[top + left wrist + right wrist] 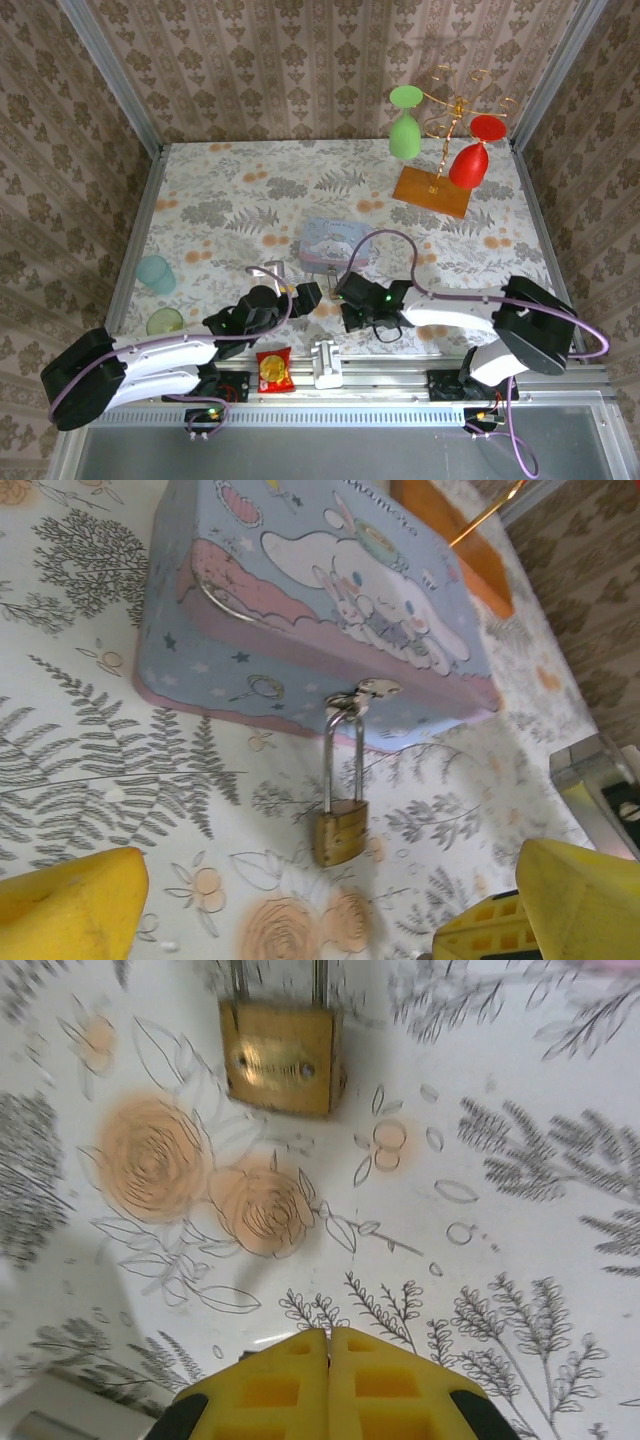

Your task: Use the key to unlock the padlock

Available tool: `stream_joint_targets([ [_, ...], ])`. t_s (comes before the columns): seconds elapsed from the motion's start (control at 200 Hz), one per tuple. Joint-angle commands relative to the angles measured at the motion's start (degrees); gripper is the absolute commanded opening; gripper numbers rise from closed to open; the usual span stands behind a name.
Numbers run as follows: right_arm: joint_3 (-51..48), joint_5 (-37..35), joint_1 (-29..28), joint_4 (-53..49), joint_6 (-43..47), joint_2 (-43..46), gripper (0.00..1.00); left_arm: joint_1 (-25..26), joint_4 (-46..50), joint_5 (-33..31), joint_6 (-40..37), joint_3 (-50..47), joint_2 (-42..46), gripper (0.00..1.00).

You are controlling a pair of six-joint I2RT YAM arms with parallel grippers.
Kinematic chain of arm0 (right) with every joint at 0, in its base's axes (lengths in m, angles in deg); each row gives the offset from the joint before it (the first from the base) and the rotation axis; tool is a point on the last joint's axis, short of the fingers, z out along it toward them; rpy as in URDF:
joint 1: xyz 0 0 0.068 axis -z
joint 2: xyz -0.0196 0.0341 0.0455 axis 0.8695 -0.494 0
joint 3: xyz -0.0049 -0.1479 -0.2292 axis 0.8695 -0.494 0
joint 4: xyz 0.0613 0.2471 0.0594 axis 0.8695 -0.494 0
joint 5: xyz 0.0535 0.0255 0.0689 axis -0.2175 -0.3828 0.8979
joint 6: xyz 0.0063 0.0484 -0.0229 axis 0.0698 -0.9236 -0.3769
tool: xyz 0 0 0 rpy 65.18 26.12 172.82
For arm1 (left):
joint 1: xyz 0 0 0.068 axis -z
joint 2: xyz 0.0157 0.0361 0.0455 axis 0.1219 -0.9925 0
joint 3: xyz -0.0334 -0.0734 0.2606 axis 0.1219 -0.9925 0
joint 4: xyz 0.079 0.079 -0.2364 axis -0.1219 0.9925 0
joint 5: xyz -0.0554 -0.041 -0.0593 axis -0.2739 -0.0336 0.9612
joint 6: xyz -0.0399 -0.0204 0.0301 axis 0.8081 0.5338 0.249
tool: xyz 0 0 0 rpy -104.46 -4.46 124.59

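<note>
The brass padlock [340, 832] is seen lying flat on the flower-printed counter [120, 770], its thin silver shackle [342, 755] hooked through the clasp on the front of a pale blue cartoon tin [300, 600]. In the left wrist view the left pincer [320, 920] is held open, its yellow fingers [70, 905] spread wide to either side of the padlock and clear of it. In the right wrist view the padlock body is seen at the top, and the right pincer [328, 1385] is closed, its yellow pads pressed flat together and apart from the brass. A thin pale sliver [272, 1338] is seen just ahead of the tips; what it is cannot be told. From above, both pincers are brought close together just in front of the tin. A red snack packet [274, 370] and a white slotted block [328, 362] are placed at the near edge, and two cups [155, 272] at the left.
</note>
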Motion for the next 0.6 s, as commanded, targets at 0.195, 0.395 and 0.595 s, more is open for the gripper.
stream_joint_targets([
  [0.195,-2.09,2.39,3.79,7.57,0.12,12.55,0.00,1.92,-17.67,-1.81,14.62,-0.20,-6.78,0.94],
  [0.395,-4.45,1.39,5.80,14.52,-3.80,18.22,0.00,4.25,-31.42,-6.87,24.99,0.01,-14.82,0.95],
  [0.595,-7.70,-0.08,6.49,24.86,-3.53,20.97,0.00,4.28,-39.89,-8.20,32.48,2.72,-20.37,0.96],
])
